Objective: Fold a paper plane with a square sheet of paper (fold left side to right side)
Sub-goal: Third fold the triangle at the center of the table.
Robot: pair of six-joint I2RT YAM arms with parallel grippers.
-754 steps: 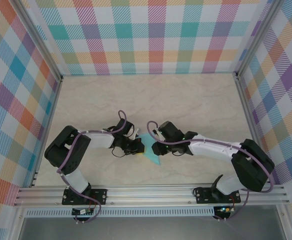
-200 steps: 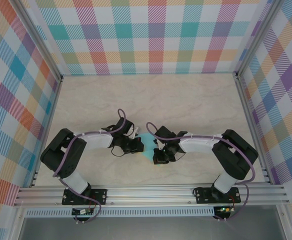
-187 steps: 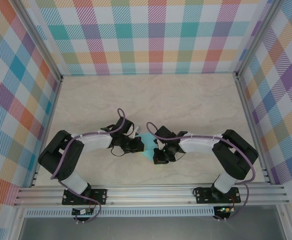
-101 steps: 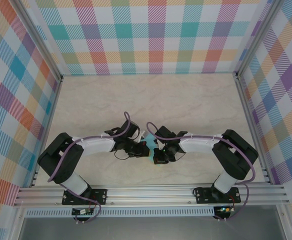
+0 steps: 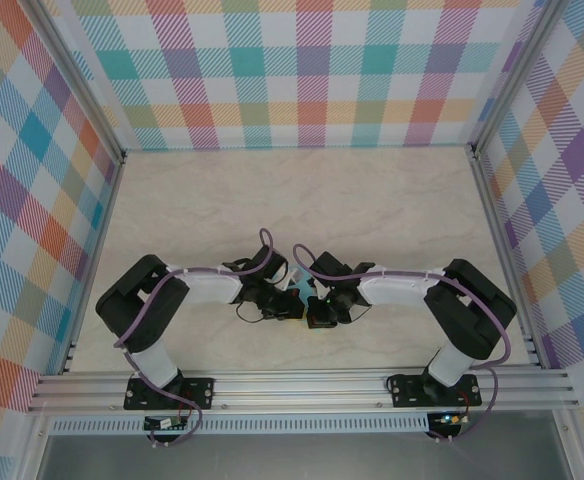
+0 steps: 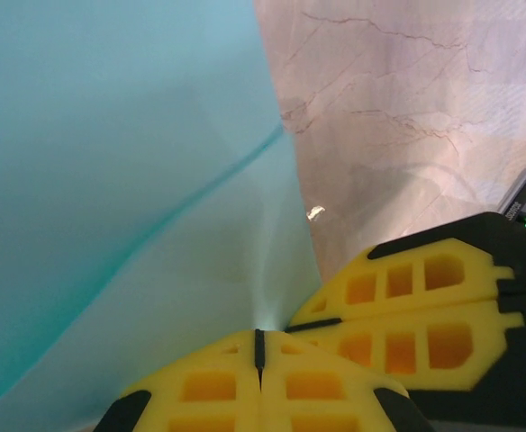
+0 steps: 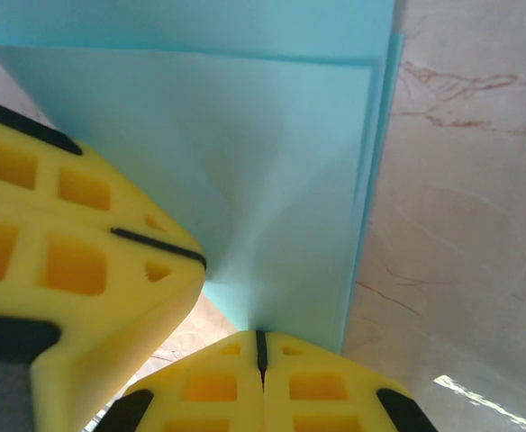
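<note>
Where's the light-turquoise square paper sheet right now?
Top view: the light-turquoise square paper sheet is at the near middle of the table, pinched between the shut left gripper and right gripper.

From my remote station this reads as a robotics lab test cell rather than a home or a shop. The workspace is a boxed-in enclosure of extruded aluminium posts (image 5: 74,78) holding printed multicoloured plaid panels (image 5: 312,70) on three sides of a marble-look tabletop (image 5: 302,190). I see my left arm (image 5: 207,287) and right arm (image 5: 407,285) bolted by black base plates to a slotted aluminium rail (image 5: 302,385) along the near edge, with a perforated metal strip (image 5: 302,424) running just below it.
</note>
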